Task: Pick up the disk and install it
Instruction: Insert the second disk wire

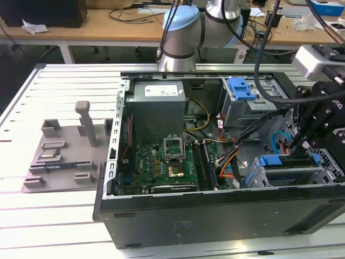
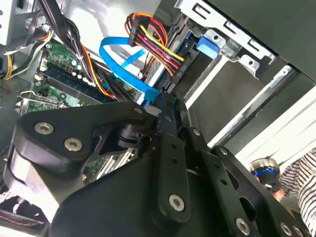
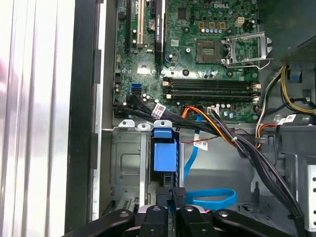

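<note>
The disk point(image 1: 283, 162) sits on edge in the drive cage point(image 1: 259, 178) at the front corner of the open computer case, on the exterior view's right. Its blue carrier point(image 3: 164, 154) shows in the first wrist view, and the carrier's blue tab point(image 2: 207, 47) in the second wrist view. My gripper point(image 1: 295, 147) hangs just over the disk's top edge. In both wrist views its black fingers point(image 3: 180, 196) lie close together, with something thin between them. The fingertips point(image 2: 165, 106) end beside a blue data cable point(image 2: 123, 61).
Bundled power and data cables point(image 3: 232, 138) run across the case next to the cage. A second cage with a blue bracket point(image 1: 241, 88) stands behind. The motherboard point(image 1: 161, 162) fills the case's middle. A grey fixture plate point(image 1: 64, 151) lies on the table at the exterior view's left.
</note>
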